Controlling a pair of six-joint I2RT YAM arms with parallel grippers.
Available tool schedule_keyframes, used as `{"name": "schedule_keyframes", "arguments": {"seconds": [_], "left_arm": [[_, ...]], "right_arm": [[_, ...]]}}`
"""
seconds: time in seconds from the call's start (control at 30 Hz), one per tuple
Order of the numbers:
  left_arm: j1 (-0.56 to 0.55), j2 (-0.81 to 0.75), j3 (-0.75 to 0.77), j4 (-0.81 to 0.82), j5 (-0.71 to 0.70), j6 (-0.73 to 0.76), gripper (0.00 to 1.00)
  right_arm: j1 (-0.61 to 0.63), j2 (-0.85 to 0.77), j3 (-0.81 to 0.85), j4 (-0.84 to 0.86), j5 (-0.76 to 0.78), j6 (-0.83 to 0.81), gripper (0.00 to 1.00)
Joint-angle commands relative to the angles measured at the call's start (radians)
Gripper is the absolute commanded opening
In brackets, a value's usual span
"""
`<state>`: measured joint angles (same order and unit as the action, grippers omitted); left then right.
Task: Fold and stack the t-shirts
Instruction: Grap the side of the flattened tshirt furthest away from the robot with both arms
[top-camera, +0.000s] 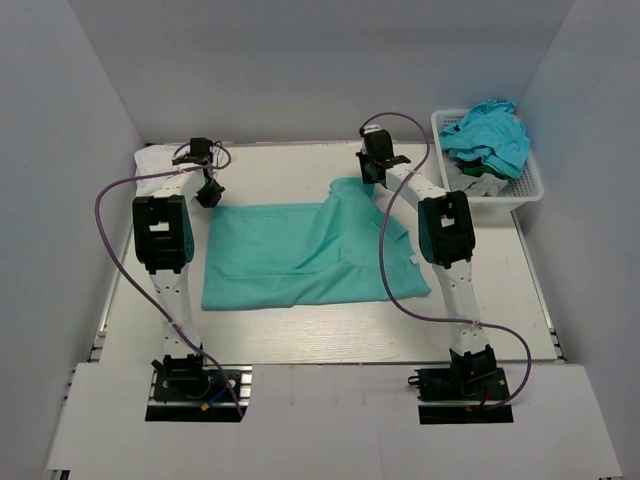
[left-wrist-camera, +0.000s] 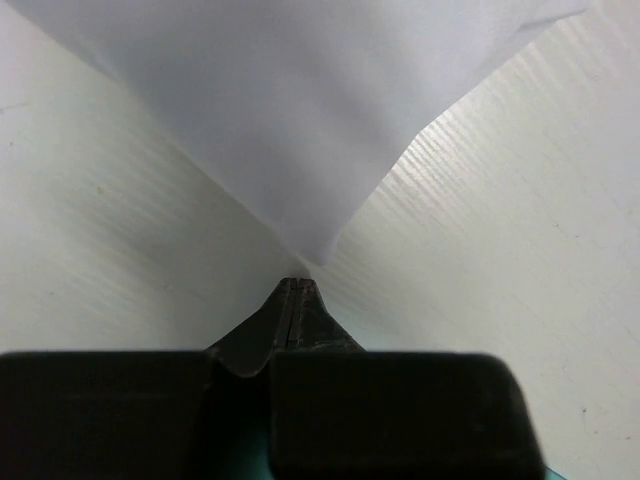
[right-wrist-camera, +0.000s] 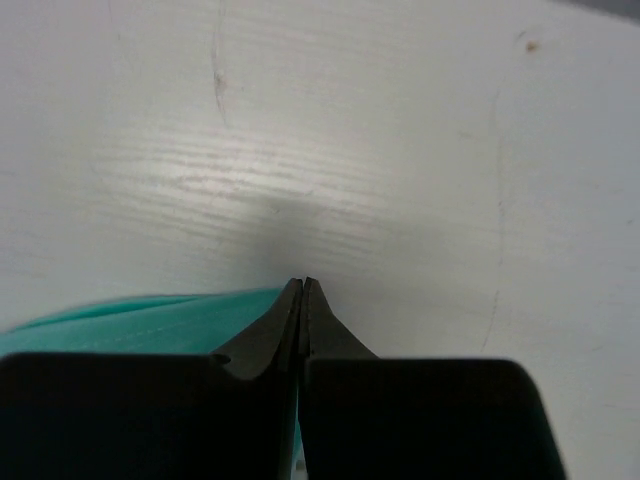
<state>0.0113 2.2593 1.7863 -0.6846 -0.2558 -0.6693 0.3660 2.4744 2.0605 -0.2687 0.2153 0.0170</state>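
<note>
A mint-green t-shirt (top-camera: 300, 255) lies spread on the table, its right part folded over. My left gripper (top-camera: 209, 192) is shut at the shirt's far left corner; in the left wrist view its jaws (left-wrist-camera: 298, 283) are pressed together with a sliver of green below them. My right gripper (top-camera: 368, 178) is shut at the shirt's far right edge, which is lifted a little. In the right wrist view green cloth (right-wrist-camera: 130, 320) runs into the closed jaws (right-wrist-camera: 303, 282). A folded white t-shirt (top-camera: 150, 158) lies at the back left corner and also shows in the left wrist view (left-wrist-camera: 300, 100).
A white mesh basket (top-camera: 530, 185) at the back right holds turquoise-blue t-shirts (top-camera: 490, 135). Grey walls enclose the table on three sides. Purple cables loop from both arms.
</note>
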Motion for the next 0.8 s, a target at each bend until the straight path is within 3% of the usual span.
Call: {"name": "schedule_keyframes", "arguments": {"seconds": [0.0, 0.2, 0.3, 0.53, 0.77], "left_arm": [[-0.001, 0.051, 0.008, -0.015, 0.047, 0.007, 0.0], [-0.001, 0.02, -0.027, 0.034, 0.024, 0.017, 0.0], [-0.001, 0.01, -0.027, 0.023, -0.045, -0.009, 0.0], [-0.001, -0.067, -0.047, 0.077, -0.118, -0.079, 0.0], [-0.001, -0.181, -0.139, 0.235, -0.063, -0.058, 0.0]], "right_arm": [[-0.004, -0.031, 0.001, 0.242, 0.081, -0.081, 0.0], [-0.007, -0.109, -0.086, 0.482, 0.075, -0.227, 0.0], [-0.007, -0.094, -0.036, 0.447, 0.105, -0.273, 0.0], [-0.006, -0.107, -0.092, 0.453, 0.134, -0.293, 0.0], [-0.004, -0.132, -0.112, 0.465, 0.16, -0.307, 0.0]]}}
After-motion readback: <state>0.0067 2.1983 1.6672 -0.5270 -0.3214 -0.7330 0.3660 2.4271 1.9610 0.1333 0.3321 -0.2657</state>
